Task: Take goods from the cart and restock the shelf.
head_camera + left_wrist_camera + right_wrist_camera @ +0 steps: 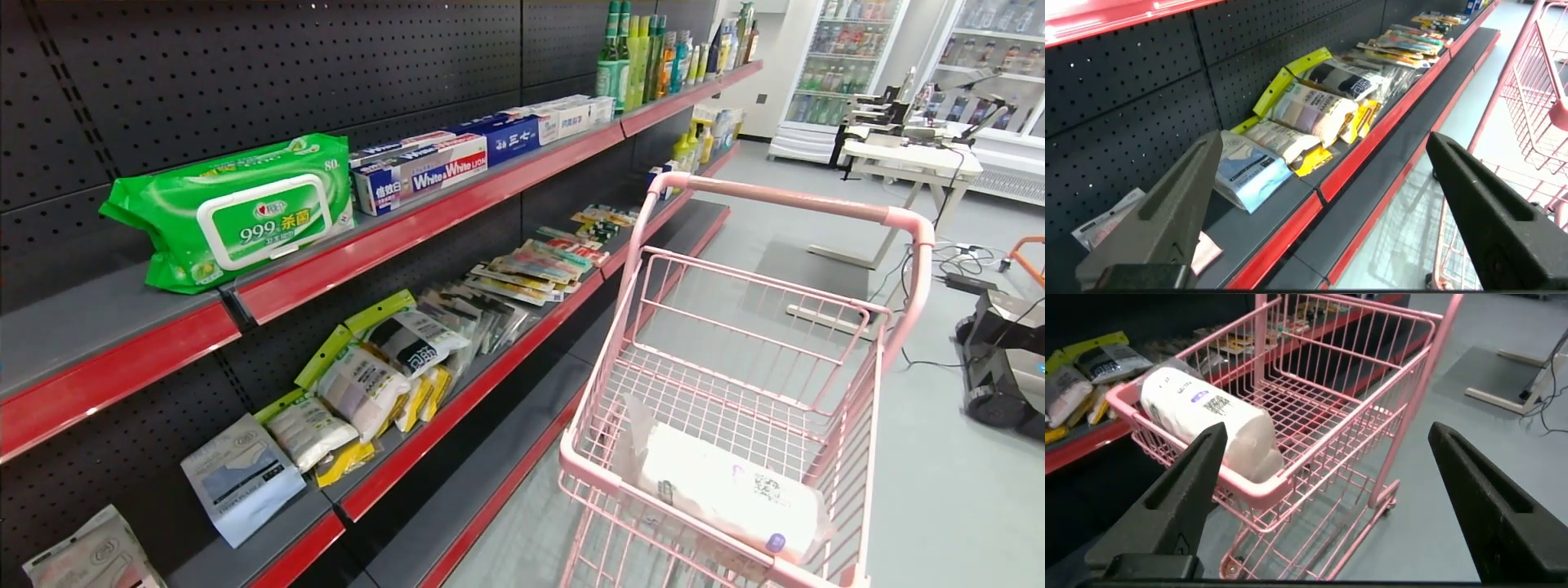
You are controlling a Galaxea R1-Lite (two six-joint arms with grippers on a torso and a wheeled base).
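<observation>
A pink wire cart (784, 198) stands in the aisle beside the red-edged shelf (490, 376). In its basket lies a white wrapped pack of paper rolls (727, 490). My right gripper (1323, 506) hangs open beside the cart (1259, 343), apart from the white pack (1204, 416), with nothing between its fingers. My left gripper (1323, 220) is open and holds nothing; it faces the middle shelf, where a pale blue packet (1249, 171) and several other packets (1306, 106) lie. On the upper shelf sit a green wipes pack (233, 212) and toothpaste boxes (424, 171).
Bottles (645, 57) stand farther along the upper shelf. A white table (914, 155), glass coolers (833, 73), floor cables (955, 261) and a dark wheeled machine (1000, 359) are at the back right. Open grey floor lies right of the cart.
</observation>
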